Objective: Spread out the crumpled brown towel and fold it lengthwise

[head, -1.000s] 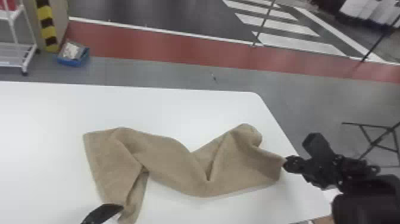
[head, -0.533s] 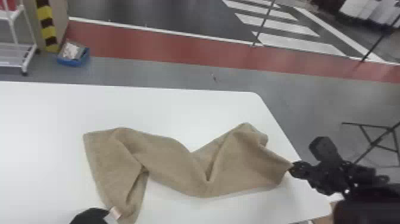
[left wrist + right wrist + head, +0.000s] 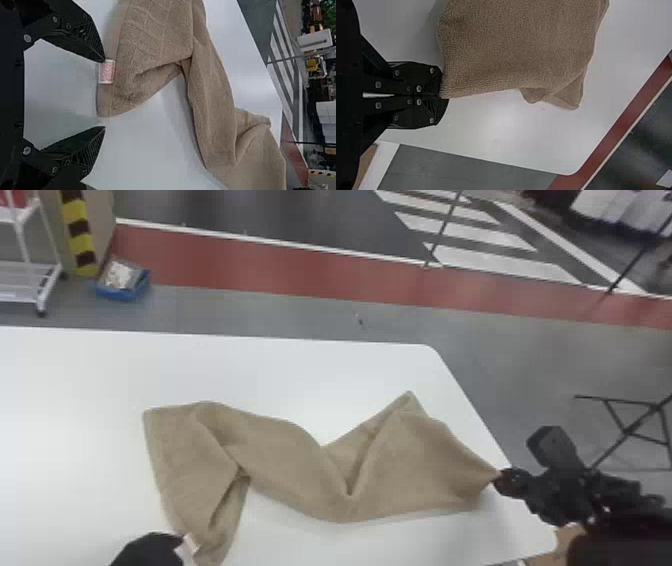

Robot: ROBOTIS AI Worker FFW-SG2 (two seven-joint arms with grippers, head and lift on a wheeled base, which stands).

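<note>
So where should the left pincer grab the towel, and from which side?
I'd take the corner of the towel beside its white label, coming from the robot's side. That corner points toward the robot, narrows there, and lies between the open fingertips of the left pincer. The right pincer holds a corner at the other end.

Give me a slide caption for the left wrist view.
Open black two-fingered left gripper beside the white-tagged edge of a crumpled brown towel.

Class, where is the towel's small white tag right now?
The tag is on the towel's left end, near the table's front edge, beside the left gripper in the left wrist view.
</note>
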